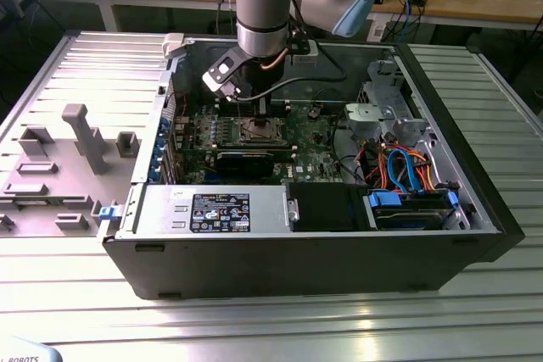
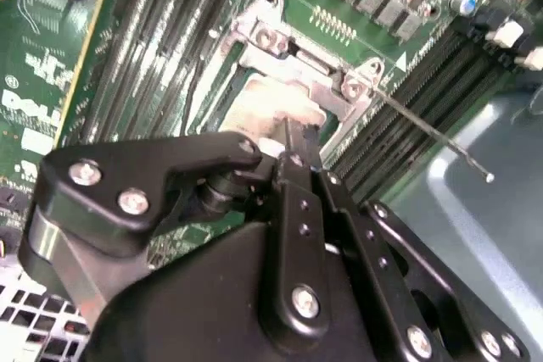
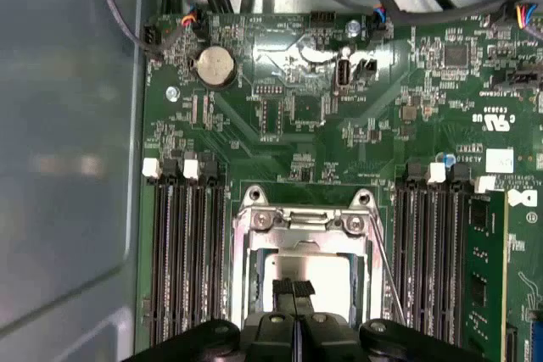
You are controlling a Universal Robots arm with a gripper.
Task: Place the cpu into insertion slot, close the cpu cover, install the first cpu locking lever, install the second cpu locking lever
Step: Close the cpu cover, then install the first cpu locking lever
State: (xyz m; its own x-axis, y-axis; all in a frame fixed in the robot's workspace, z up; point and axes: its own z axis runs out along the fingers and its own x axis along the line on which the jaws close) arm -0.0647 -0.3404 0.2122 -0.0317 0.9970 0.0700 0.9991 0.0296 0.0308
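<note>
Though past seating the cpu (image 3: 321, 279) in the insertion slot (image 3: 238, 247) and, seemingly, lowering the cpu cover (image 3: 299, 220), not locked, with a locking lever (image 2: 433, 135) jutting free. Poised over the cpu with gripper (image 3: 293, 287) pinched together, empty

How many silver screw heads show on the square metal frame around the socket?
2 screw heads, at the two corners of the square metal frame farthest from the black gripper; others may be hidden beneath it.

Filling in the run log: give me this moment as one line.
gripper shut, over cpu | cpu cover down around cpu | one locking lever unlatched, sticking out
</note>
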